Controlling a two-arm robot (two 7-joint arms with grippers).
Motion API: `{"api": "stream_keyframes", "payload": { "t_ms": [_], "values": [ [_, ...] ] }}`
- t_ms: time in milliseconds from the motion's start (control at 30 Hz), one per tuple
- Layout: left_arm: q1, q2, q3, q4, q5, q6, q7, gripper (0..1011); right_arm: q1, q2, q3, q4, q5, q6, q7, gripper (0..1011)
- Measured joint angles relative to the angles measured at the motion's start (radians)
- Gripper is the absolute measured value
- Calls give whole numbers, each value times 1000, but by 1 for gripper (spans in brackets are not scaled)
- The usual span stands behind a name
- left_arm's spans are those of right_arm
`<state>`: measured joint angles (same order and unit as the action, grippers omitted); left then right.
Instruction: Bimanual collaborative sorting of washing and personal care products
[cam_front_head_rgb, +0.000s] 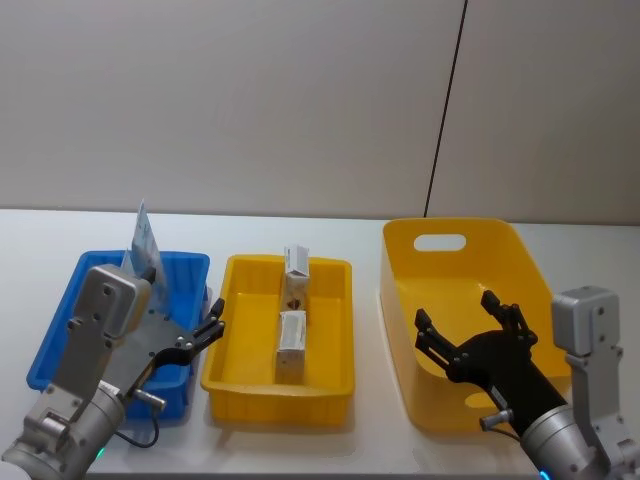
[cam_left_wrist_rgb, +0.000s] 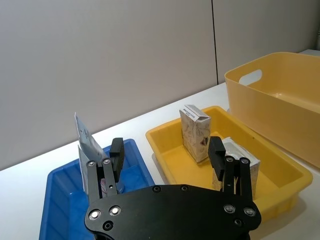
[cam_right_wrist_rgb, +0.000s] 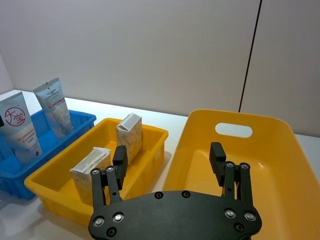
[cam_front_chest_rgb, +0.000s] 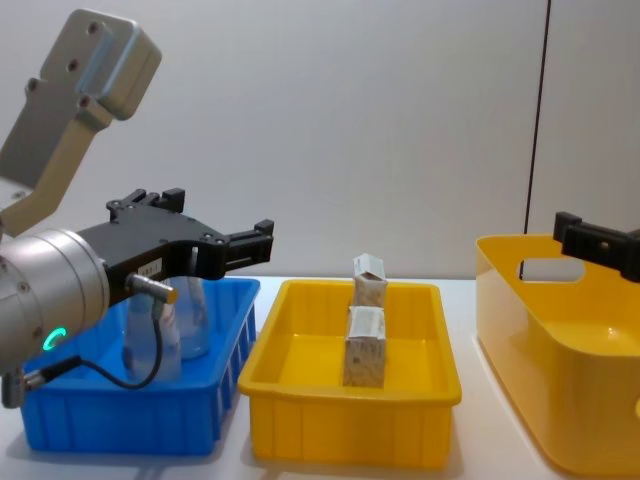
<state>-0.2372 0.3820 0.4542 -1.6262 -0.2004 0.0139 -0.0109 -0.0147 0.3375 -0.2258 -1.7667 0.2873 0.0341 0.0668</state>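
Two pale tubes (cam_right_wrist_rgb: 52, 104) (cam_right_wrist_rgb: 20, 129) with red logos stand upright in the blue crate (cam_front_head_rgb: 70, 320). Two cream cartons (cam_front_head_rgb: 296, 268) (cam_front_head_rgb: 291, 345) stand in the shallow yellow tray (cam_front_head_rgb: 330, 385), one behind the other. My left gripper (cam_front_head_rgb: 208, 322) hangs open above the blue crate's right edge, pointing toward the tray, with nothing between its fingers. In the left wrist view the left gripper (cam_left_wrist_rgb: 166, 150) frames a carton (cam_left_wrist_rgb: 196, 132). My right gripper (cam_front_head_rgb: 460, 322) is open and empty over the deep yellow bin (cam_front_head_rgb: 400, 300).
The three containers stand in a row on the white table (cam_front_head_rgb: 300, 225): blue crate left, tray middle, handled bin right. A grey wall with a dark vertical seam (cam_front_head_rgb: 445, 110) is behind them. The bin's inside holds nothing.
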Motion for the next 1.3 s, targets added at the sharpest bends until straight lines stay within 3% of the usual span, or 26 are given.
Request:
{"api": "stream_keyframes", "payload": {
  "t_ms": [1300],
  "values": [
    [0, 0, 0, 0, 0, 0, 0, 1001, 0, 0, 0, 0, 0, 0, 0, 1002]
  ]
}}
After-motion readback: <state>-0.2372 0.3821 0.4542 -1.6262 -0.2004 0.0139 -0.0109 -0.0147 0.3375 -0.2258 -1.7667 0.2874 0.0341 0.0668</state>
